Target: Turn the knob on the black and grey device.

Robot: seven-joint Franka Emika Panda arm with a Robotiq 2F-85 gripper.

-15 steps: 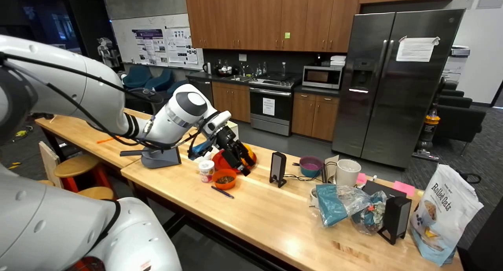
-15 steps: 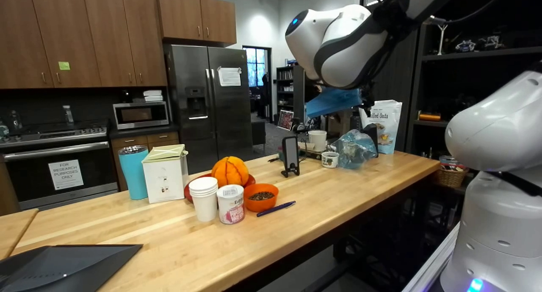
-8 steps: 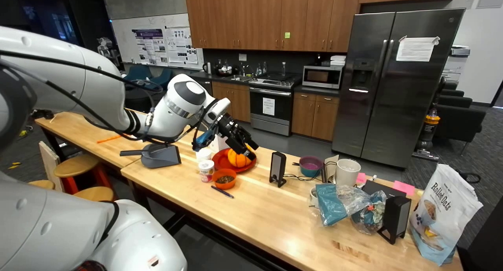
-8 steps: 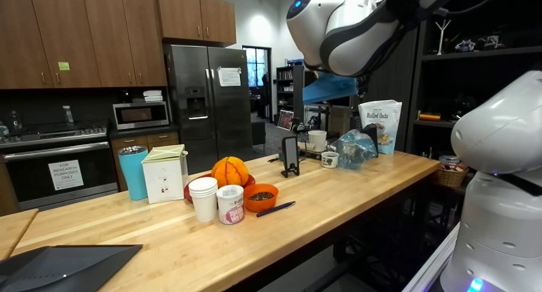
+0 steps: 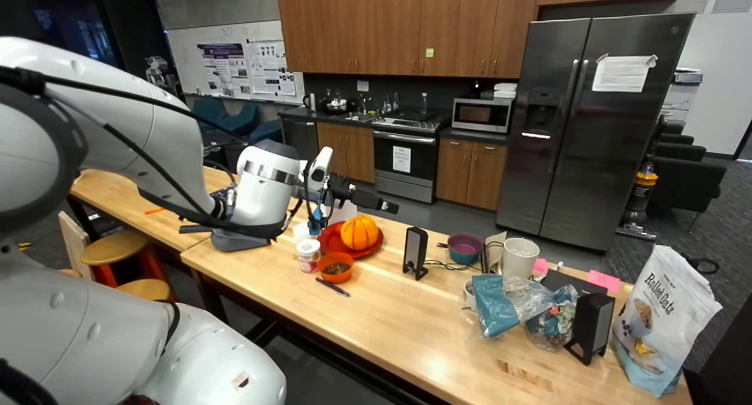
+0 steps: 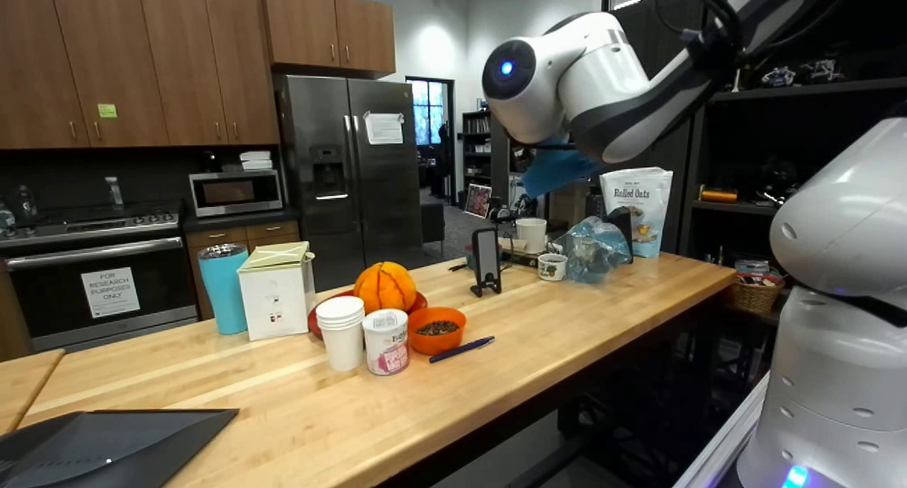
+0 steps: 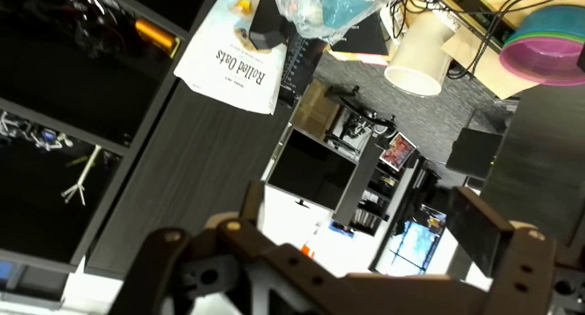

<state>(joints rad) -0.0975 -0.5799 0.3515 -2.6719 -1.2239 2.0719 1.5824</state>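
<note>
Two upright black-and-grey speaker-like devices stand on the table. The nearer narrow one (image 5: 415,251) is mid-table and also shows in an exterior view (image 6: 487,260). The similar one (image 5: 593,325) stands by the oats bag; part of it shows in the wrist view (image 7: 270,22). I cannot make out a knob on either. My gripper (image 5: 389,206) is raised behind the pumpkin, pointing roughly level, apart from both devices. In the wrist view my gripper (image 7: 363,214) has its fingers wide apart with nothing between them. In an exterior view the arm hides the gripper.
An orange pumpkin (image 5: 359,233) on a red plate, an orange bowl (image 5: 335,267), cups and a pen (image 5: 332,286) lie near the arm. Stacked bowls (image 5: 464,248), a white pot (image 5: 519,257), cables, a plastic bag (image 5: 514,305) and an oats bag (image 5: 664,323) stand farther along.
My gripper has risen from low over the pumpkin and swung from pointing down to roughly level, shifting right in an exterior view. The table objects have not moved.
</note>
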